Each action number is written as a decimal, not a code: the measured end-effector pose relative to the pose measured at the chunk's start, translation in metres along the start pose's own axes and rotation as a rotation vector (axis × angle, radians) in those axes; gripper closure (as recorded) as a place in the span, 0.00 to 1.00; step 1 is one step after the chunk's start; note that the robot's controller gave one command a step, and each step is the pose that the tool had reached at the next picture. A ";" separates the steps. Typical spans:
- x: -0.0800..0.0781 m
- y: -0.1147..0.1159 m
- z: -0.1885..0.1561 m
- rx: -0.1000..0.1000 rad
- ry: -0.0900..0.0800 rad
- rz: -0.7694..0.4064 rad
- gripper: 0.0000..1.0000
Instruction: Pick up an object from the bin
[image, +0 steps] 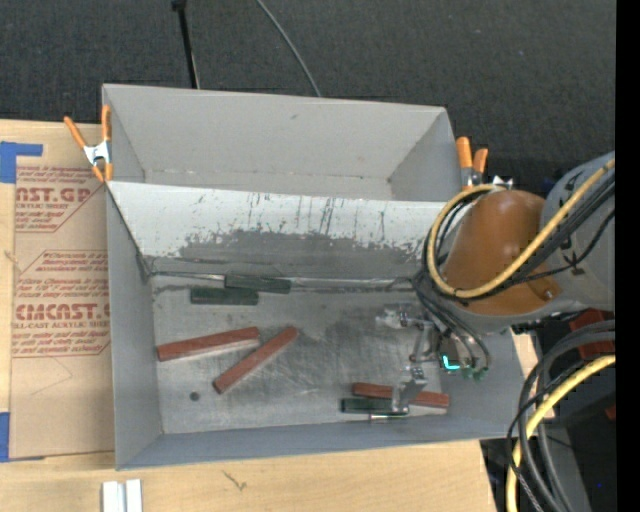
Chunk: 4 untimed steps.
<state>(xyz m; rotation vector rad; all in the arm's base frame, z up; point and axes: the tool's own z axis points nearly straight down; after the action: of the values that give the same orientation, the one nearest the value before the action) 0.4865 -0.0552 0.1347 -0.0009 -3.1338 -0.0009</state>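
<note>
Looking down, I saw my tool (405, 392) in the bin's (300, 170) near right corner, over the middle of a red-brown stick (434, 400) lying along the near wall. I could not tell if the tool was apart or together.

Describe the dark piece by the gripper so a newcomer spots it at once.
In the front right corner of the grey metal bin, beside the gripper, two short flat bars lie side by side. It is the dark green bar, nearer the front wall than the reddish-brown bar.
</note>
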 end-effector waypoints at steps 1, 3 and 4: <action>-0.002 0.000 -0.003 0.001 -0.007 -0.001 0.00; 0.000 -0.016 0.063 -0.002 0.002 0.147 1.00; 0.001 -0.014 0.056 -0.002 0.003 0.148 1.00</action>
<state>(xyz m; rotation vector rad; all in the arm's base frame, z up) 0.4851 -0.0695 0.0791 -0.2330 -3.1217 -0.0024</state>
